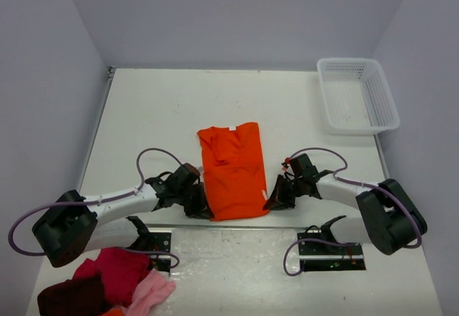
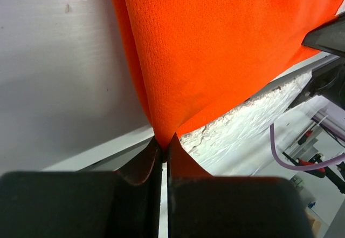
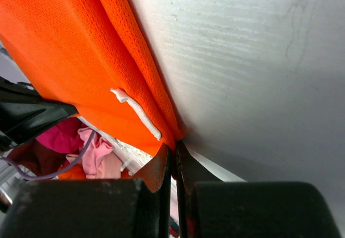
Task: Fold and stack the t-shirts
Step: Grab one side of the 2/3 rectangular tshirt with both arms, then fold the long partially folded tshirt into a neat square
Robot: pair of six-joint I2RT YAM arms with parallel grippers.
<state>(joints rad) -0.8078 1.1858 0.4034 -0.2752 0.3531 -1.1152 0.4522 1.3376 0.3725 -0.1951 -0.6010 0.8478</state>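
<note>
1. The right gripper [image 3: 173, 154] is at the bottom, and its two dark jaws are pressed together on the corner of an orange t-shirt [image 3: 70, 49].
2. The t-shirt goes up and to the left from the jaws, and along its right edge the cloth lies in folded layers.
3. A thin white strip [image 3: 136, 113] lies on the cloth near the jaws.
4. The right side shows the bare white table [image 3: 253, 65].
5. At the left edge there is a black part [image 3: 27, 114]; below it are a pile of clothes [image 3: 81, 146] in pink and dark red and a purple cable [image 3: 51, 170].
</note>
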